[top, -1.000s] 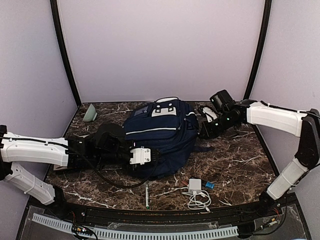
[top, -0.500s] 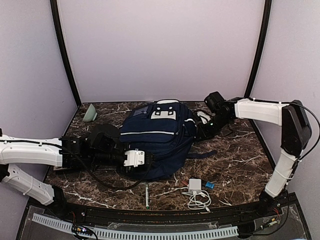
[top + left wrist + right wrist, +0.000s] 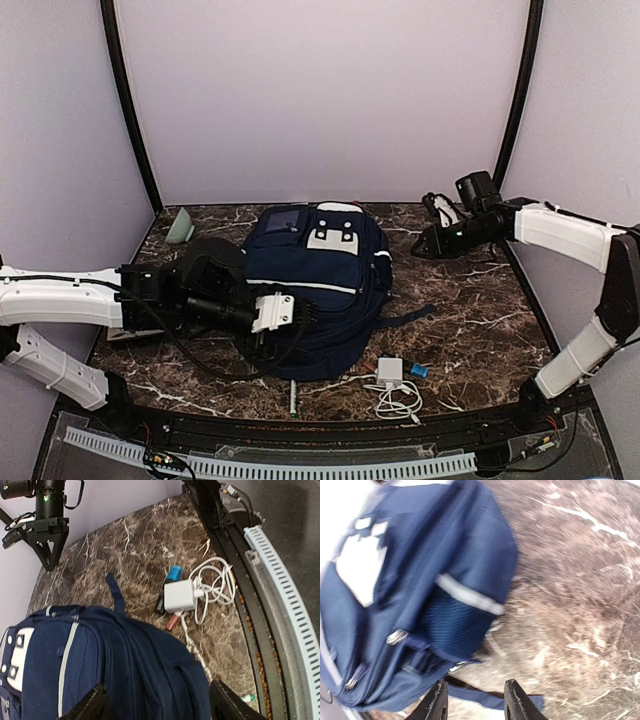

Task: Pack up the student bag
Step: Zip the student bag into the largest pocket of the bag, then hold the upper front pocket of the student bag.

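- Presently, one student bag [image 3: 322,275] is noted, laid flat on the table [image 3: 480,320].
- Left gripper [image 3: 160,707] is spread wide, with nothing clamped.
- Right gripper [image 3: 475,700] is partly parted and nothing is held.
- One charger [image 3: 390,371] is seen.

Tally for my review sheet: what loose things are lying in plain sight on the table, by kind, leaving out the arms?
Navy backpack: 1
White charger with cable: 1
Pen: 1
Small blue item: 1
Small reddish item: 1
Pale green object: 1
Total: 6 that can be made out
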`<state>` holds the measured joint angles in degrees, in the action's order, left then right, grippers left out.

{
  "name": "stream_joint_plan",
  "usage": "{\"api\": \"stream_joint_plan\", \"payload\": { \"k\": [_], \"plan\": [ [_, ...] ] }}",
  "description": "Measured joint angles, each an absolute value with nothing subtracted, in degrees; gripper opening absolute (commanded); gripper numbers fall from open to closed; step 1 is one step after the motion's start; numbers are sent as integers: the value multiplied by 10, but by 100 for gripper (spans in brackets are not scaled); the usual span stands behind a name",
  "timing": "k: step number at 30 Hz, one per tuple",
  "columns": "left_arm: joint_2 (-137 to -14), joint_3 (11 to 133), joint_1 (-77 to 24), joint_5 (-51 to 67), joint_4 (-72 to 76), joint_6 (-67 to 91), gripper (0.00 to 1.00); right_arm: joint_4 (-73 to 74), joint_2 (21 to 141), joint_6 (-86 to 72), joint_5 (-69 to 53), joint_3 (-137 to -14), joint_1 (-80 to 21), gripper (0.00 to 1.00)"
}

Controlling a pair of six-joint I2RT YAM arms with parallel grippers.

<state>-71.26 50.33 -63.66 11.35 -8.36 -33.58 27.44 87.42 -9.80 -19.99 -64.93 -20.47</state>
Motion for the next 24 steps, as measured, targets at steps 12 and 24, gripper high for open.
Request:
{"api": "stream_joint_plan", "payload": {
  "k": [12, 24],
  "plan": [
    [-768, 639, -572, 79, -99, -233, 77, 166, 863, -166, -290, -584, -262, 39],
    [-873, 728, -486, 96, -219, -211, 85, 156, 979, -103, -326, -662, -270, 37]
  ]
}}
